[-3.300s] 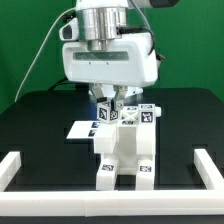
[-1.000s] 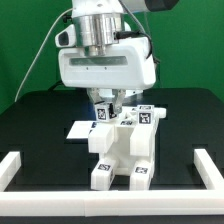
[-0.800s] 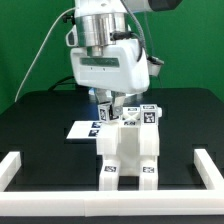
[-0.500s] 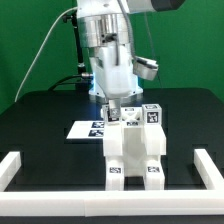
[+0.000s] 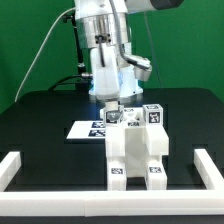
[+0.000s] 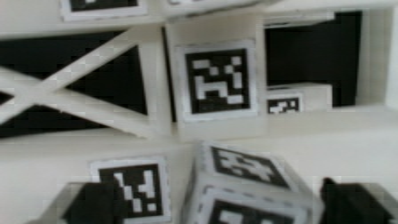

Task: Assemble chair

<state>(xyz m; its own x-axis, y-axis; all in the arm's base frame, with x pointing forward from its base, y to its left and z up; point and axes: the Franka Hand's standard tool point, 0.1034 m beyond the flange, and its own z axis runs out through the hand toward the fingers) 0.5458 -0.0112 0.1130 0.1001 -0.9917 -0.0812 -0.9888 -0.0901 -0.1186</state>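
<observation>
At the top of the chair, my claw has opened its fingers, releasing a tagged block there. That white assembly lies tipped over on the black counter, beside the marker board.

You are looking at a green backdrop that fills the whole rear of the exterior view, evenly lit. In front of it lies a black table, closed at the near edge by low white rails. A flat marker board lies on the black surface, near its middle.
</observation>
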